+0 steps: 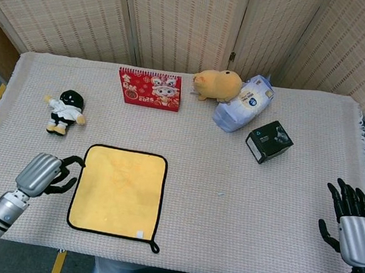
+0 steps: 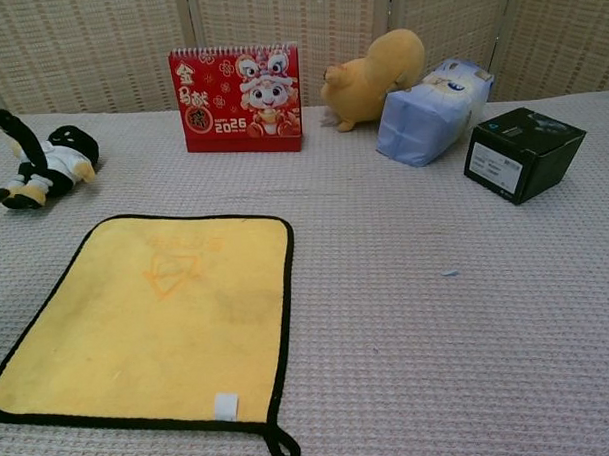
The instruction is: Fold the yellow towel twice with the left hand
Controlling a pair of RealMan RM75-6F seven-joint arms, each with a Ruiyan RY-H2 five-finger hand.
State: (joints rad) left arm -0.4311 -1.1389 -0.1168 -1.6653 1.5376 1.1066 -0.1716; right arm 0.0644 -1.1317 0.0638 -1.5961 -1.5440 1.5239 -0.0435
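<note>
No fold is seen yet: the yellow towel (image 1: 117,191) lies fully flat and square on the table (image 1: 227,203), its black border unbroken all round and its hanging loop at the near right corner. Both folds are judged to be still ahead, so the task is at its very start, with only the approach under way.

Furthest left, the left hand (image 1: 43,172) is held well above the table, immediately beside the towel's left edge. Its fingers are curled loosely and spread apart, with the dark fingertips (image 1: 75,161) pointed towards the towel's far left corner. Nothing is gripped by it, and whether the fingertips touch the border cannot be told from the head view. In the chest view only the fingertips (image 2: 3,120) are caught at the left margin, above the cloth, which suggests contact is not yet made. A small doll (image 1: 64,111) lies just beyond this hand, and a red calendar (image 1: 149,89) further beyond and to its right.

To the right of the left hand the towel is spread, reaching away from it across the near part of the table.

Far to the right, well apart from the towel, the right hand (image 1: 353,224) is kept at the table's edge, fingers extended and apart, with nothing held or touched.
</note>
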